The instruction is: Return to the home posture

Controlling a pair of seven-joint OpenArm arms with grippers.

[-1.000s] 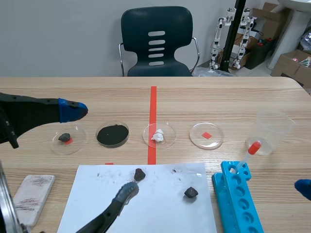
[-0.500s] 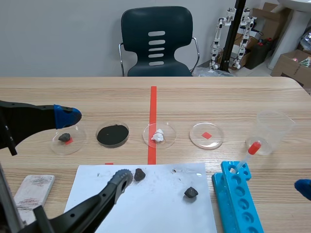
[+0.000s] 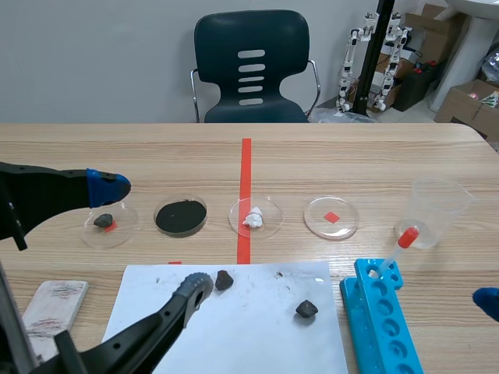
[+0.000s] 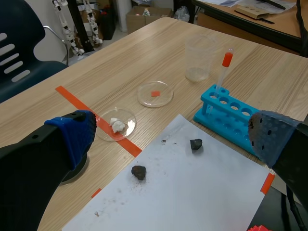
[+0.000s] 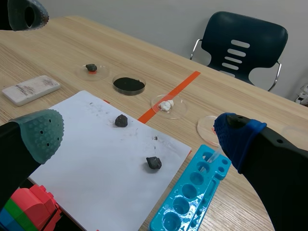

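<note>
Near left of the table (image 3: pixel 351 156): left arm drawn back and now at rest.
Over the near left, the left gripper (image 3: pixel 153 235) has hardly moved in the last moments and is at rest. Its fingers (image 3: pixel 109 185) are spread wide and hold nothing, one above the white sheet (image 3: pixel 257 335), the other over the leftmost dish (image 3: pixel 129 226). At the near right, past the blue rack (image 3: pixel 374 312), the right gripper (image 5: pixel 139 134) is likewise wide and empty. With the dark lumps (image 3: pixel 224 280) left lying, homing looks about finished.
</note>
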